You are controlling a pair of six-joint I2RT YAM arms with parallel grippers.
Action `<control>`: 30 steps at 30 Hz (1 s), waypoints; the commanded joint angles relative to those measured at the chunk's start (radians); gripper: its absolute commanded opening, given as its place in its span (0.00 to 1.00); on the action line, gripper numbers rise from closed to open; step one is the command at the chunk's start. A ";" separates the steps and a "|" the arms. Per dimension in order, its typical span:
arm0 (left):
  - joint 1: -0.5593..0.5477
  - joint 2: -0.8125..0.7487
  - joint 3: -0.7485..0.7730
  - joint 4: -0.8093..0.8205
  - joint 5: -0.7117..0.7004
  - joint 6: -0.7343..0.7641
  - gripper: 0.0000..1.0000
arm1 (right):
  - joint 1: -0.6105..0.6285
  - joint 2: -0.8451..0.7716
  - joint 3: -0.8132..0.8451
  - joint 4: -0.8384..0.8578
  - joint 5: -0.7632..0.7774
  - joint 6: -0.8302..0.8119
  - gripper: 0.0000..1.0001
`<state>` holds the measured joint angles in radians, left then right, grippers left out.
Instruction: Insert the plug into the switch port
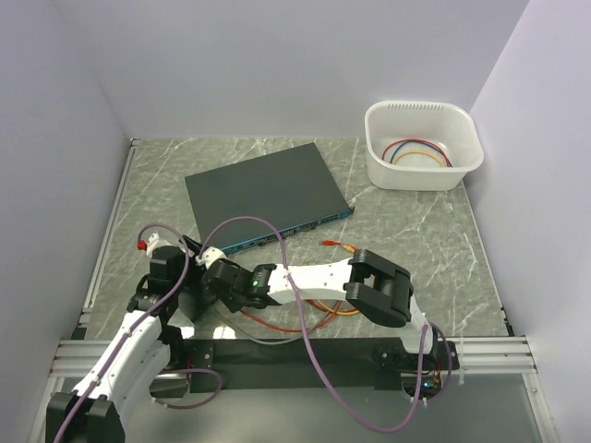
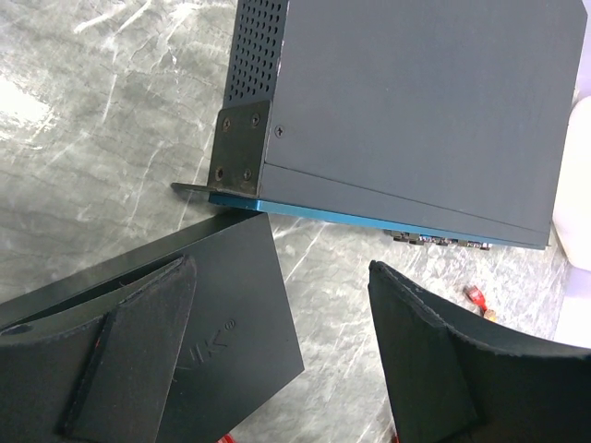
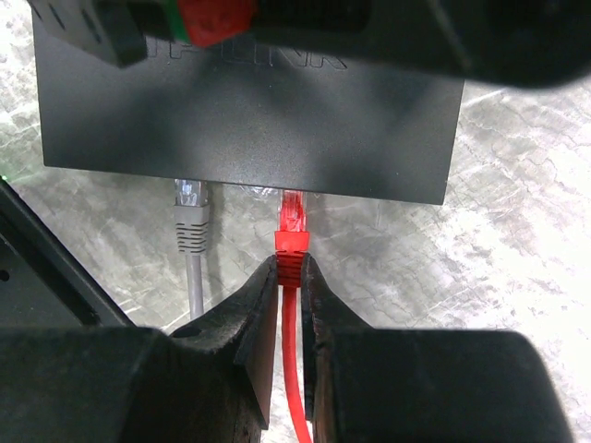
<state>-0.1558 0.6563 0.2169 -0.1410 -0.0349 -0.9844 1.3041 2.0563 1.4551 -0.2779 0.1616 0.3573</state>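
A large dark grey box with a teal front edge lies mid-table; it also shows in the left wrist view (image 2: 425,111). My right gripper (image 3: 290,268) is shut on a red plug (image 3: 292,242). The plug's clear tip meets the near edge of the switch, a smaller black slab (image 3: 249,120), beside a grey plug (image 3: 190,221) seated in that slab. My left gripper (image 2: 280,268) is open, its left finger (image 2: 138,341) over the black slab (image 2: 231,305) and its right finger (image 2: 434,369) over bare table. Both grippers sit near the table's front left, short of the large box.
A white tub (image 1: 423,146) holding coiled cables stands at the back right. A loose orange-red plug (image 1: 337,244) lies on the table before the large box's right end. Red and orange cables (image 1: 314,318) trail under the right arm. Walls enclose three sides.
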 commanded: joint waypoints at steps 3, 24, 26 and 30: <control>-0.004 -0.015 -0.019 -0.019 0.044 0.015 0.83 | -0.040 0.030 0.079 0.062 0.029 0.000 0.00; -0.004 0.029 0.056 -0.081 -0.031 -0.008 0.82 | -0.039 0.125 0.116 0.065 0.101 0.094 0.00; -0.004 0.029 0.085 -0.103 -0.091 0.010 0.83 | -0.039 0.123 0.111 0.068 0.098 0.095 0.00; -0.004 0.080 0.162 -0.123 -0.210 0.021 0.86 | -0.039 0.126 0.106 0.077 0.089 0.098 0.00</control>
<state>-0.1497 0.7143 0.2916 -0.2466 -0.1783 -0.9733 1.3064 2.1338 1.5524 -0.2802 0.1749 0.4530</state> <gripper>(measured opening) 0.847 0.178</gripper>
